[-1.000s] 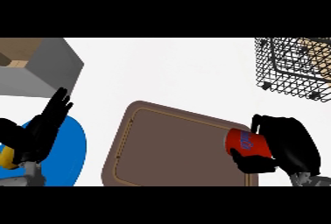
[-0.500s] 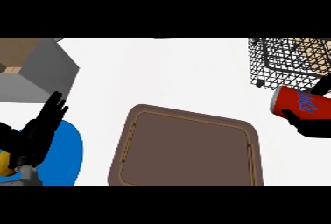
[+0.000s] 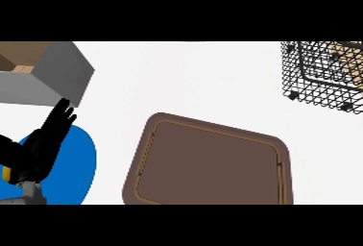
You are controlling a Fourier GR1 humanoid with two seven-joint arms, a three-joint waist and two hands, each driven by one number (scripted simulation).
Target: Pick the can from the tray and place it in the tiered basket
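— So where's the can?
— Not visible. Brown tray point(image 3: 212, 166) lies lower centre, tiered basket point(image 3: 322, 72) upper right.
— Hands?
— Left hand point(image 3: 44, 141) rests lower left, fingers straight, released. Right hand is out of frame.

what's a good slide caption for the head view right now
Brown tray sits bare at centre, wire tiered basket at top right, left hand resting open over a blue plate; can and right hand out of view.
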